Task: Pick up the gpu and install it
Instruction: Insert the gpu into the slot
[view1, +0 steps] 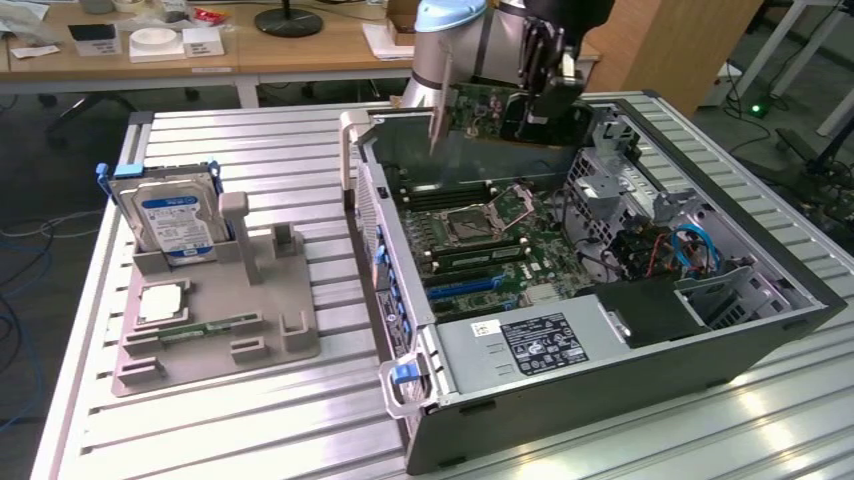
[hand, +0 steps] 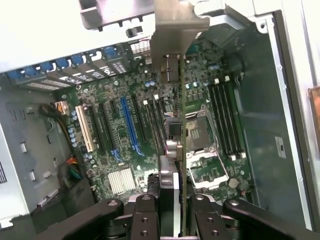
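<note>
Clamped in the pincer: gpu, held edge-on, silver bracket at its far end, hanging over the motherboard inside the open computer case, not yet seated; at the exterior view's left, hard drive upright in a grey holder on the table

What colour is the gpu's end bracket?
Plain silver-grey metal, the flat end bracket of the thin green gpu card; wrist view shows it best.

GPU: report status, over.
Gripper shut on GPU. Card held on edge above open computer case, not yet seated. Path to motherboard looks clear.
</note>
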